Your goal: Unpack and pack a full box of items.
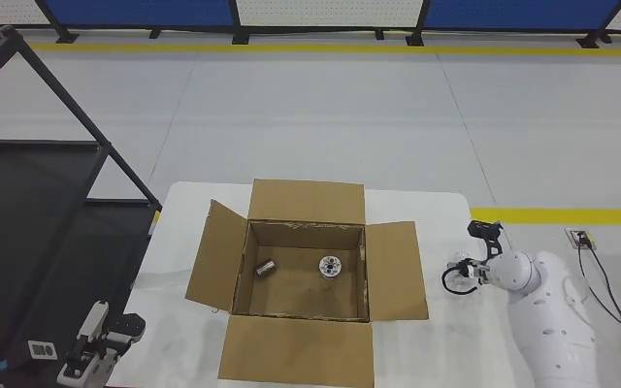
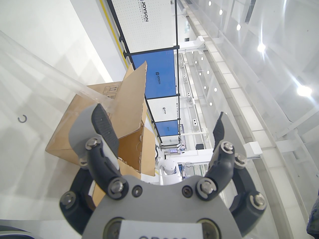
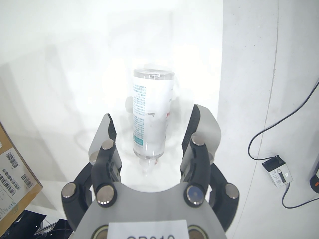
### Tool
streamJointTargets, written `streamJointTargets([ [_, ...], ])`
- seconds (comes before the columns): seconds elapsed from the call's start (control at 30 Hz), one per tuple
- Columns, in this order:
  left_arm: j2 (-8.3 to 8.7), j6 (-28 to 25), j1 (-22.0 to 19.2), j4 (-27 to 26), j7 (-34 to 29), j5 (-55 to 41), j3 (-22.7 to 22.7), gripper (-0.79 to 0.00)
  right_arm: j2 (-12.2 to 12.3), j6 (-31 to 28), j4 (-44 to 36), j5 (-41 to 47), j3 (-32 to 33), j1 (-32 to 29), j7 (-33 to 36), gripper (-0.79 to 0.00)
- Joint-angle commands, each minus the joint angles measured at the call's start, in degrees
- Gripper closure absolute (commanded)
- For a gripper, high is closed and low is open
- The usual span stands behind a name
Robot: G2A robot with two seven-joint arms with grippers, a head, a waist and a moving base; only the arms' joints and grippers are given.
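Cardboard box (image 1: 301, 270) sits open in the middle of the white surface (image 1: 437, 223) in the top view, all four flaps spread outward. Inside it, on the bottom, a small metal cylinder (image 1: 264, 268) lies to the left and a round white item (image 1: 330, 266) lies a little right of centre, the two apart. The right end effector (image 1: 464, 276) hangs over the surface to the right of the box, just beyond the right flap, and the left end effector (image 1: 97, 344) is off the near left corner of the surface. In the left wrist view the left end effector (image 2: 159, 115) is released, its fingers (image 2: 103, 123) spread wide with nothing between them, and the box (image 2: 82, 115) stands beyond it with one flap raised. In the right wrist view the right end effector (image 3: 152, 114) is also released, its fingers (image 3: 192, 123) standing on either side of a clear bottle (image 3: 150, 93) with a white label that lies on the surface, cap toward the end effector, with neither finger touching it. A corner of the box (image 3: 15, 170) shows at one side, and a cable (image 3: 286, 115) runs along the floor (image 3: 249, 50) at the other.
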Motion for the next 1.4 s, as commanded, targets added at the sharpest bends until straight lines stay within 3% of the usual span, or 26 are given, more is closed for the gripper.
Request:
streamJointTargets([
  [0.0, 0.00, 0.00, 0.00, 0.00, 0.00, 0.00, 0.00, -0.785, 0.23, 0.59, -2.60, 0.08, 0.53, -0.80, -0.01, -0.650],
  [0.13, 0.00, 0.00, 0.00, 0.00, 0.00, 0.00, 0.00, -0.785, 0.60, 2.26, -12.51, 1.14, 1.88, -4.10, -0.07, -0.677],
  [0.2, 0.00, 0.00, 0.00, 0.00, 0.00, 0.00, 0.00, -0.785, 0.69, 3.07, -20.02, 1.89, 2.35, -6.92, -0.13, -0.785],
  [0.43, 0.00, 0.00, 0.00, 0.00, 0.00, 0.00, 0.00, -0.785, 0.50, 4.21, -47.85, 5.88, 0.40, -17.10, -0.41, -0.785],
  [0.63, 0.03, 0.22, -0.32, 0.18, 0.39, 0.14, 0.06, -0.785, 0.08, 3.38, -57.40, 4.90, -8.44, -17.77, -0.45, -0.785],
  [0.9, 0.35, 0.49, -1.37, 1.89, 0.09, -1.36, -1.68, -0.785, -1.53, 3.74, -54.41, 0.57, -25.61, -8.86, 2.13, -0.785],
  [1.07, 0.50, 0.76, -1.74, 2.75, -0.03, -3.41, -3.14, -0.785, -3.62, 5.39, -44.89, 0.87, -35.38, -0.39, 4.35, -0.785],
  [1.37, 0.58, 0.93, -1.72, 3.18, -0.21, -4.14, -3.77, -0.785, -7.71, 5.56, -26.41, 6.72, -46.09, 9.69, 3.95, -0.785],
])
